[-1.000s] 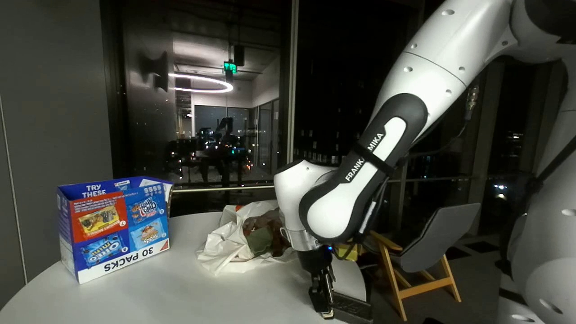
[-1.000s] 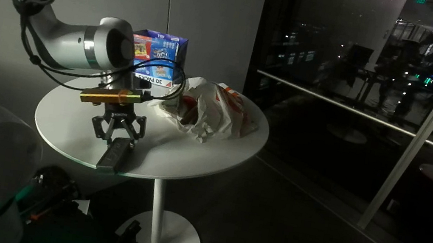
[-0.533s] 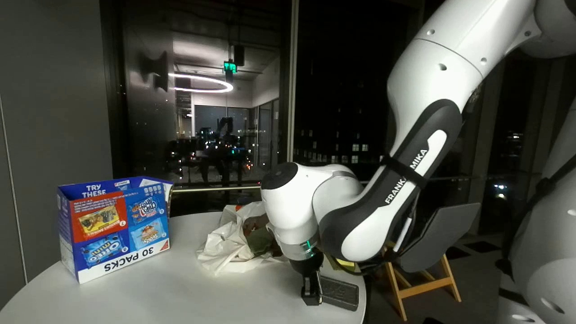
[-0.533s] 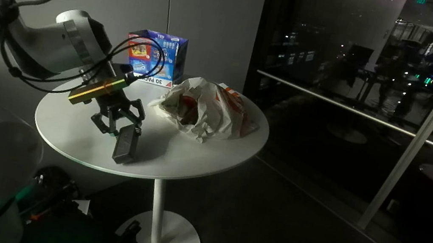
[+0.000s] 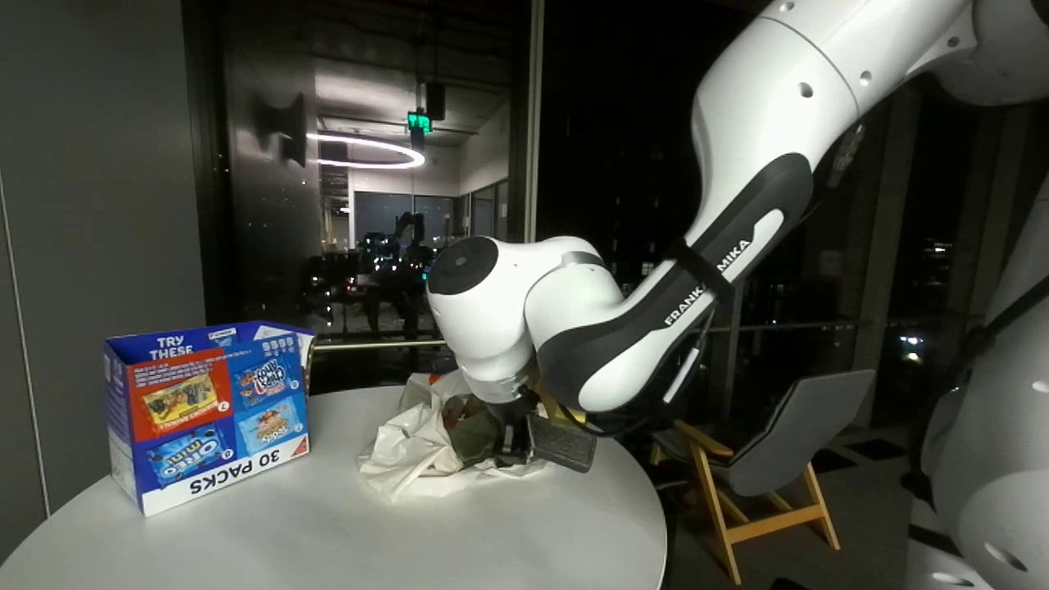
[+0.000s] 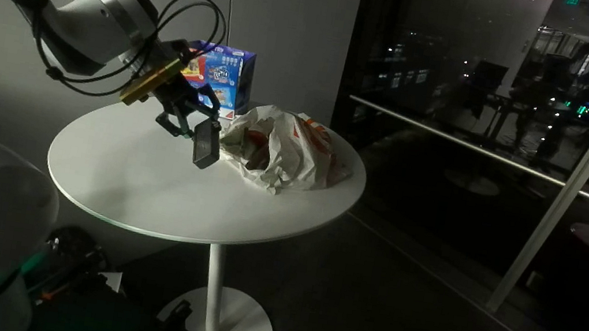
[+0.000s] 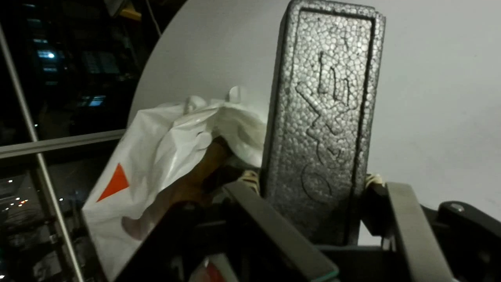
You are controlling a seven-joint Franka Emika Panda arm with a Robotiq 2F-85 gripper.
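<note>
Night-dark windows (image 5: 631,164) and a plain grey wall (image 6: 291,31) stood around a round white bench (image 5: 344,533). Over it the claw (image 7: 312,182) was pinching a dark grey block (image 7: 325,113), its fingertips (image 7: 251,181), wound with pale bands (image 7: 374,179), pressed against the block's two long sides. In both exterior views the block was raised off the bench and tilted, most of its length jutting out beyond the grip.

Its beaded, foam-like face suggested a thing very light for its bulk, stiff enough to keep its shape, with only slight give under a squeeze. That grainy texture likely offered fair friction, so slipping seemed a small worry; too hard a pinch might have dented the sides or crumbled an edge. Pinching across the narrow width looked sound, though a hold closer to mid-length would probably have balanced it better.

Near the block, to its right in an exterior view, lay a crumpled white bag (image 6: 299,154) with orange marks, its brown and green contents (image 6: 257,151) too shadowed to name. Farther from the claw, at the left of the bench in an exterior view, stood a blue and red snack box (image 5: 213,410). Off the bench to the right was a grey chair (image 5: 807,426) with wooden legs.
</note>
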